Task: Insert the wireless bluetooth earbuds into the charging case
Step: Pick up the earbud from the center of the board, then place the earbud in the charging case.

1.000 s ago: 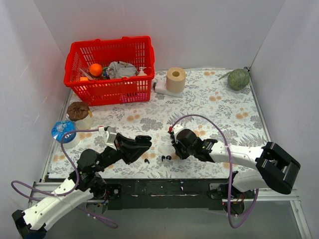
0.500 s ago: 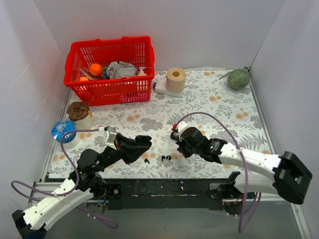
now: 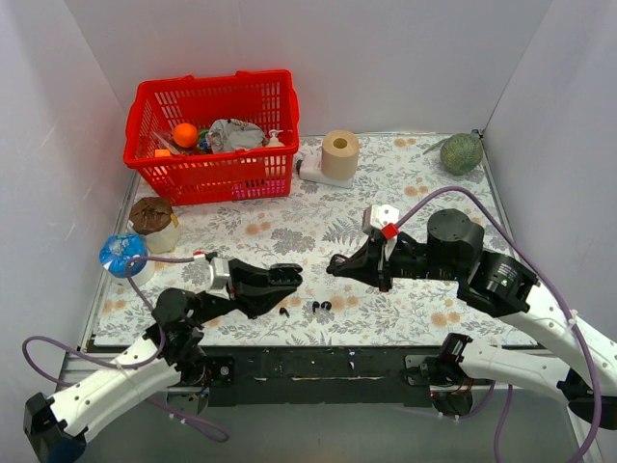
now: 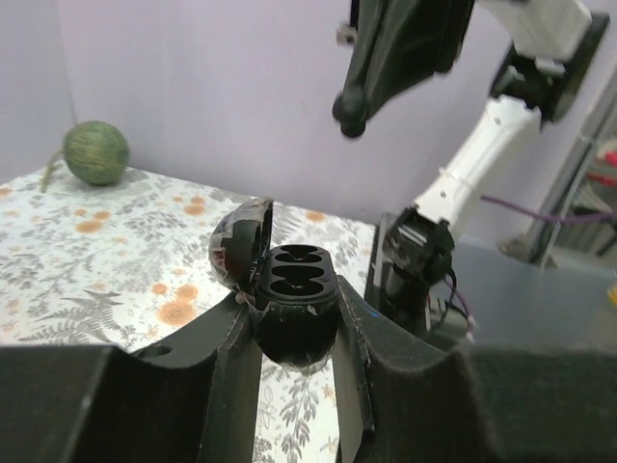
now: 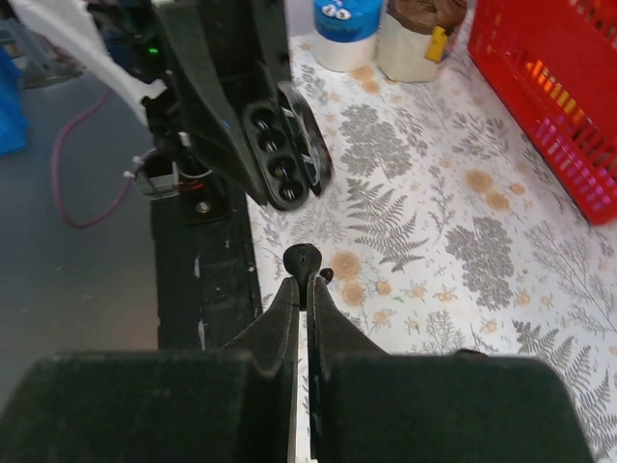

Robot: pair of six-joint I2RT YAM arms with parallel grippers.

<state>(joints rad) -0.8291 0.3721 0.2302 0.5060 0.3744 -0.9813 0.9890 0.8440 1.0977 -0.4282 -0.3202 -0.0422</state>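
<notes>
My left gripper (image 3: 282, 280) is shut on an open black charging case (image 4: 294, 299), lid (image 4: 241, 246) swung to the back, both sockets empty and facing up. In the right wrist view the case (image 5: 284, 154) is ahead and to the left. My right gripper (image 3: 335, 262) is shut on a tiny black earbud (image 5: 302, 260), held by its stem above the mat, right of the case. It also shows in the left wrist view (image 4: 349, 104), above the case. Three more earbuds lie on the mat near the front edge, one (image 3: 283, 313) under the case and two (image 3: 321, 307) side by side.
A red basket (image 3: 212, 135) of odds and ends stands at the back left. A paper roll (image 3: 339, 152) and a white bottle (image 3: 313, 172) are at the back middle, a green melon (image 3: 461, 152) at the back right. A brown-lidded jar (image 3: 154, 220) and a blue-topped roll (image 3: 123, 253) stand at the left edge.
My right arm has risen off the mat and swung up and back with an earbud pinched in its fingers. My left gripper with the case has shifted slightly right.
</notes>
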